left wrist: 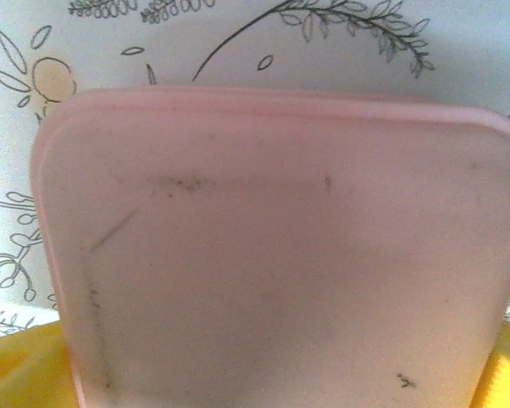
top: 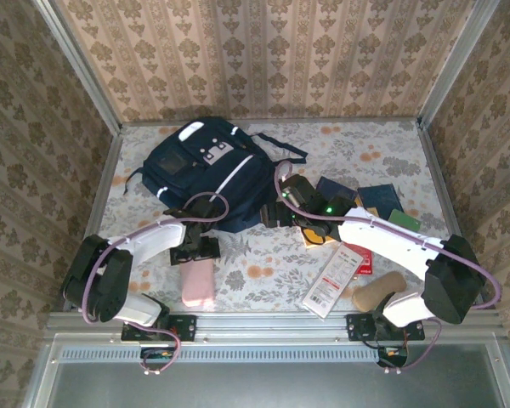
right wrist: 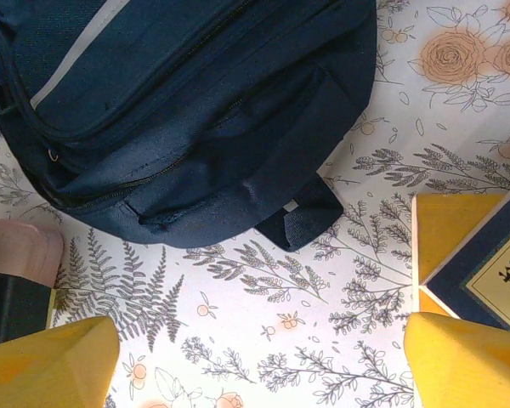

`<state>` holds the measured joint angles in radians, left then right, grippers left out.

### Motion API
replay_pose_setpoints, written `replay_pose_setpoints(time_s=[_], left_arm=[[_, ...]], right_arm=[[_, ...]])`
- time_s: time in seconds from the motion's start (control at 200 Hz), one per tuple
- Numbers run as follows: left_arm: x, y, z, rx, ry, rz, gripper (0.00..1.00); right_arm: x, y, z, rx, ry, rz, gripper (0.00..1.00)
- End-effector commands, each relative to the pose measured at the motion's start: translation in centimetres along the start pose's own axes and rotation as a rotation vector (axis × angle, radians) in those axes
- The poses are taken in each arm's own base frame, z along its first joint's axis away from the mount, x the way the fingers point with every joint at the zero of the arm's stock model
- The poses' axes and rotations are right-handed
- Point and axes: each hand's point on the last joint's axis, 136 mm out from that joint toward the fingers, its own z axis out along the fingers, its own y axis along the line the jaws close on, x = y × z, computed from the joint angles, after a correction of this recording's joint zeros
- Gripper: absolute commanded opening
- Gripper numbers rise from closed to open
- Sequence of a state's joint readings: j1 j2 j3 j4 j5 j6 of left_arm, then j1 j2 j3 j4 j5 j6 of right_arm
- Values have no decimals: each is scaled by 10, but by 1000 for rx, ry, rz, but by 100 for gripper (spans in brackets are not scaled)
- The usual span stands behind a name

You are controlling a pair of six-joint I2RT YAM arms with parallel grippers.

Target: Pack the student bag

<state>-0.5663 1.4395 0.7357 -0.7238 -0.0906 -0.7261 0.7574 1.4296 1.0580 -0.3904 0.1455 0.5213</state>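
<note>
The student bag (top: pixel 206 170), dark navy with white stripes and grey-white patches, lies at the back left of the table; its lower edge and a black strap loop are in the right wrist view (right wrist: pixel 178 110). My left gripper (top: pixel 197 245) sits just in front of the bag, over a pink flat case (top: pixel 198 282). In the left wrist view the case (left wrist: pixel 272 255) covers most of the frame, with the yellow fingertips (left wrist: pixel 17 374) spread wide at the bottom corners. My right gripper (right wrist: pixel 259 374) stands open over bare cloth by the bag's right corner (top: pixel 282 212).
Navy books (top: pixel 357 197), a green book (top: pixel 405 221), a red item (top: pixel 357 255), a white packet (top: pixel 331 280) and a tan object (top: pixel 378 293) lie at the right. A yellow-and-navy book (right wrist: pixel 476 255) is close to my right finger. Patterned walls enclose the table.
</note>
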Motion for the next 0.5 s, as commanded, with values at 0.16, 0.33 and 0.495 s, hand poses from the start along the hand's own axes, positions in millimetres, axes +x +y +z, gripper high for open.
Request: replay_pose_setpoints(time_s=[0.16,0.33,0.495], left_arm=[[6,-8,7,21,40,-1,74],[-7,-7,-24,59,-20,-36,73],[-27,-10,-77,179,-115,-133,71]], right_arm=[[-2,4,-9,-27,-15,1,86],[-4,14,-23,-105,-40,-10,85],[4,38,-33,-300,-69,36,83]])
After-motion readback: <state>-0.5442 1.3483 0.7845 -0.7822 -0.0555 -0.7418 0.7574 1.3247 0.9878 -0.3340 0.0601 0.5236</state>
